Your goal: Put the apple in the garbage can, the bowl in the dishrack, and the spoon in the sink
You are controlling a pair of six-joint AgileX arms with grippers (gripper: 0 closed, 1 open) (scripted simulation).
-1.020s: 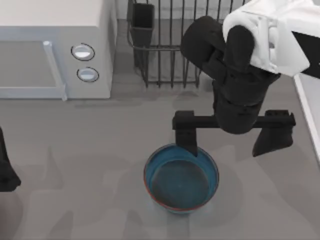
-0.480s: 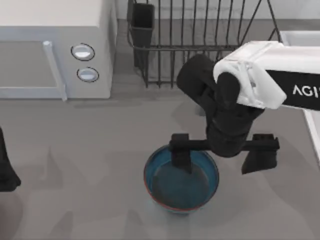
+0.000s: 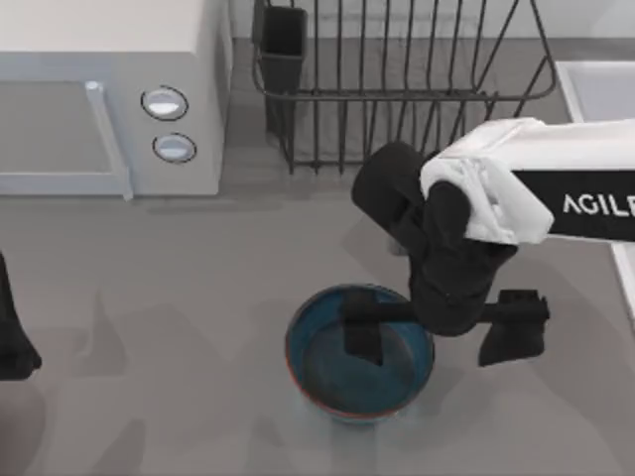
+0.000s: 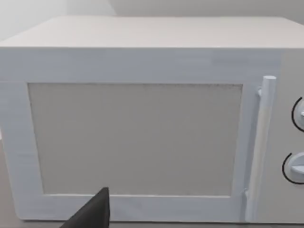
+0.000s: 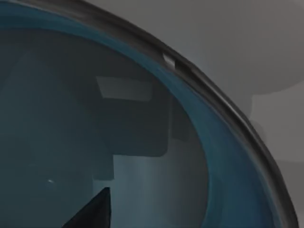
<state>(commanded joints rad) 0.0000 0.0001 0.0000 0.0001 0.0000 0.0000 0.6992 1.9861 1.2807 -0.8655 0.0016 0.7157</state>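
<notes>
The teal-blue bowl (image 3: 327, 382) with its reddish-brown rim stands upright on the grey table, front centre. My right gripper (image 3: 433, 355) is open and straddles the bowl's right wall. One finger (image 3: 363, 337) is down inside the bowl and the other (image 3: 510, 335) is outside it to the right. The right wrist view looks into the bowl's (image 5: 95, 118) glazed inside and along its rim. The dark wire dishrack (image 3: 397, 94) stands behind, with the pale sink (image 3: 595, 89) to its right. The apple, the spoon and the garbage can are out of view.
A white microwave (image 3: 99, 99) with two round knobs takes up the back left, and its door (image 4: 137, 137) faces the left wrist camera. My left arm (image 3: 12, 342) is parked at the left edge. Bare table lies left of and in front of the bowl.
My right gripper has come down and toward the table's front from beside the dishrack. Its left finger has moved from the bowl's far rim to inside the bowl. The bowl has stayed put.
</notes>
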